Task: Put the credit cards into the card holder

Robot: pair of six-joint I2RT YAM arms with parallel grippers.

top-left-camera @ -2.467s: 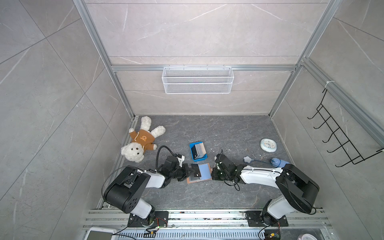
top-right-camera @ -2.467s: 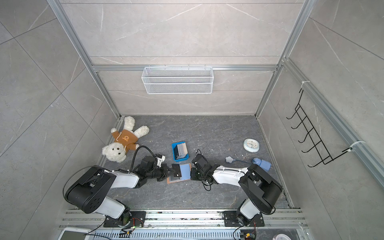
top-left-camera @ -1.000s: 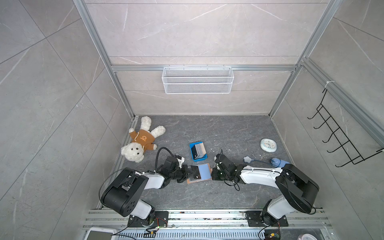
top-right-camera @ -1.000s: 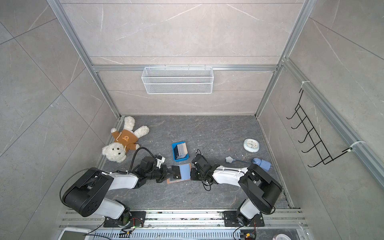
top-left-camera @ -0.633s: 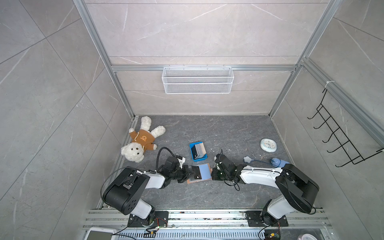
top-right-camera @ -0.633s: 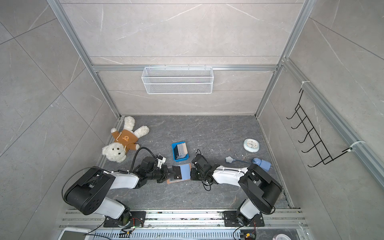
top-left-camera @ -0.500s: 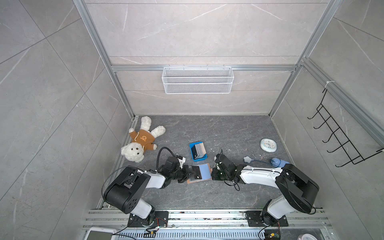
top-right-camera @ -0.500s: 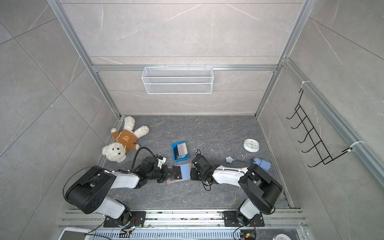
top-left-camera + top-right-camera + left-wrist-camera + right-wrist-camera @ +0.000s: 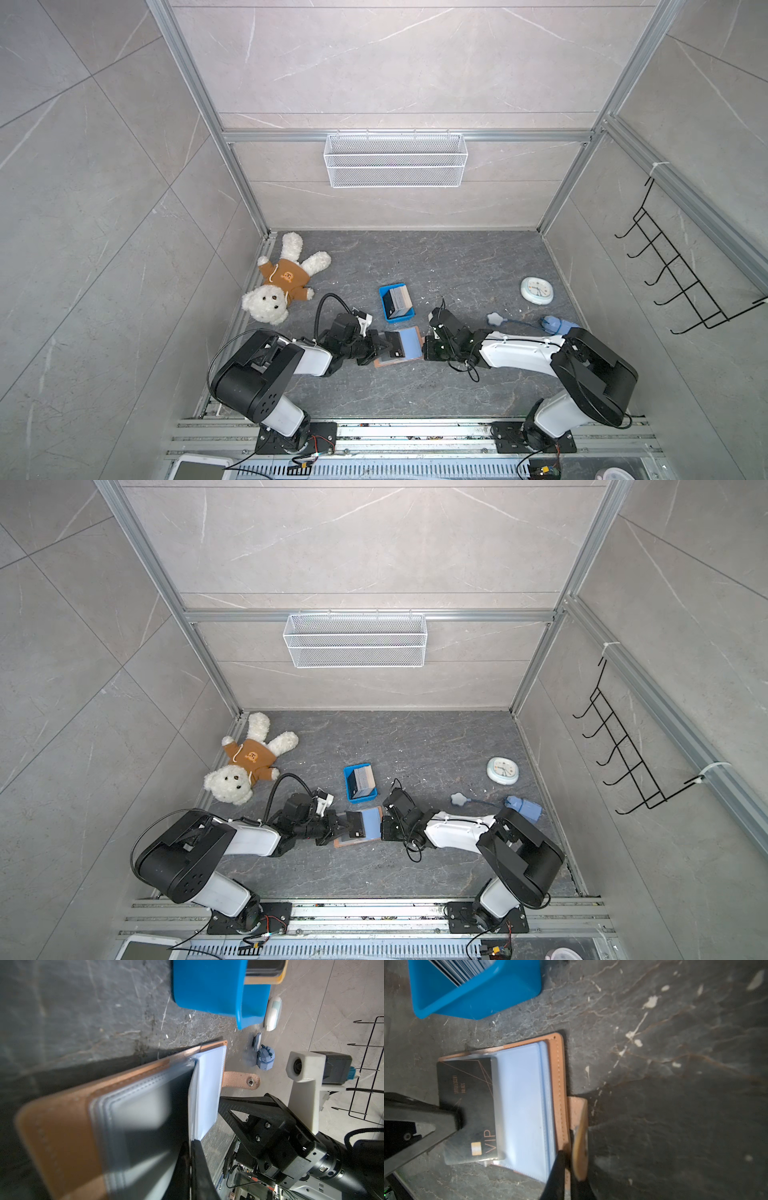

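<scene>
Black-fingered and clenched, the left gripper grasps a black VIP card from nine o'clock, its leading edge under a clear sleeve of the open tan card holder. The right gripper pinches the holder's three o'clock edge. More cards stand in a blue tray at twelve.

Pale grey tiled walls with a mounted wire basket enclose a dark marbled floor.

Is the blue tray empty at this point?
No, a stack of cards stands on edge inside the blue tray, plain in a top view.
</scene>
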